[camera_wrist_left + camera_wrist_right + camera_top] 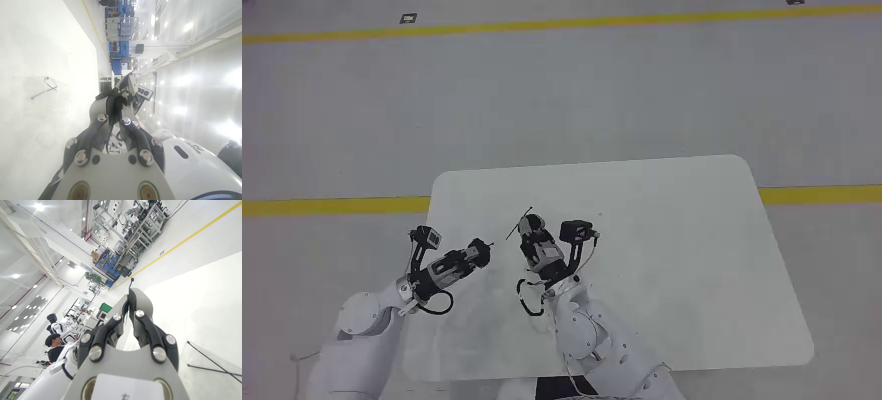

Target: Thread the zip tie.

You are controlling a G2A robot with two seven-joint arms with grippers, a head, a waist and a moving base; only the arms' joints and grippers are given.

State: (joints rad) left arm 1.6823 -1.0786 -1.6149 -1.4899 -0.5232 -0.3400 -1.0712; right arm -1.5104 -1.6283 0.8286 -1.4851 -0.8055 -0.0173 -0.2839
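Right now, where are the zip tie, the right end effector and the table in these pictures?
zip tie (pixel 132 279), right wrist view, on its head.
right end effector (pixel 129 293), right wrist view, midway between its fingertips.
table (pixel 692 250), top view, on its bare surface.

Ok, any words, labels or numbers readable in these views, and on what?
No text reads clearly.
Zip tie, table: no print.
Wall signs: too small.
Lettering on the white arm cover: upside down, a brand mark, not read out.
White label: mark cut off at the edge.
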